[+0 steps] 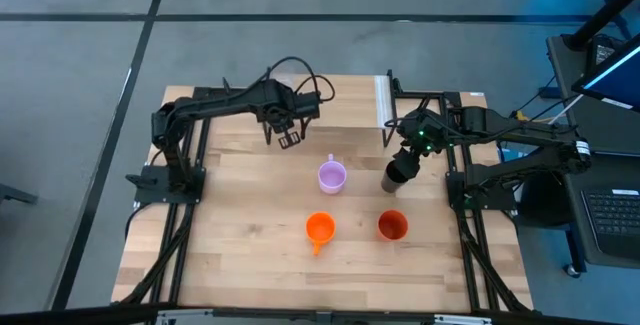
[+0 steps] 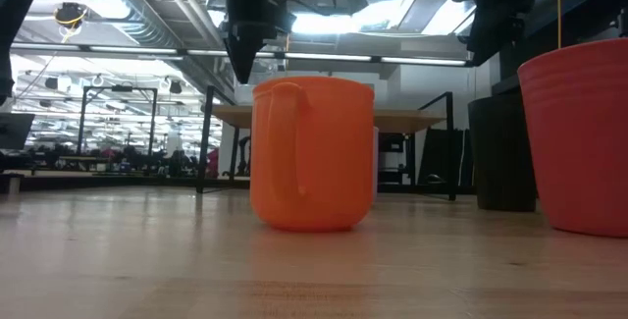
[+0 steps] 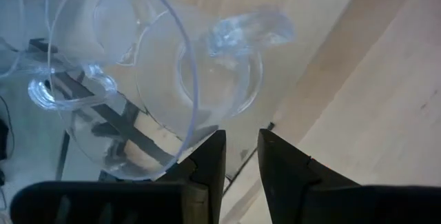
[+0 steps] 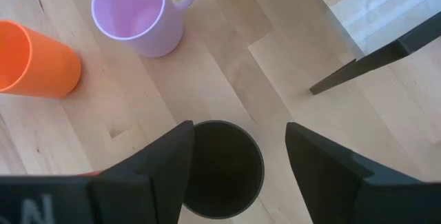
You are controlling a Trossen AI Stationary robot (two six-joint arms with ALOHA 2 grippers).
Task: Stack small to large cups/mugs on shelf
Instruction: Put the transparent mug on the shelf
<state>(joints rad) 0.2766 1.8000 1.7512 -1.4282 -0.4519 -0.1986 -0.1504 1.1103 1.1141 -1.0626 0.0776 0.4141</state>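
My left gripper (image 1: 288,137) is at the table's far side, by the shelf (image 1: 383,100), part open and empty near a clear handled glass (image 3: 124,65). A second clear glass (image 3: 220,65) shows through the first, seemingly nested in it. My right gripper (image 1: 405,157) is open above the upright black cup (image 4: 222,169), one finger on either side of its rim, not touching it. The lilac mug (image 1: 332,176), the orange handled mug (image 1: 320,228) and the orange-red cup (image 1: 392,226) stand on their bases on the tabletop. My left gripper holds nothing, with the clear glass beyond its two nearly closed fingers. The glass tilts away from the fingers, its mouth toward the wrist camera. I cannot tell whether it rests on the shelf.
The shelf's black wire legs (image 4: 358,62) stand close beyond the black cup. In the low view the orange mug (image 2: 312,152) and the orange-red cup (image 2: 579,137) stand nearest the table's front. Bare tabletop lies to the left of the mugs.
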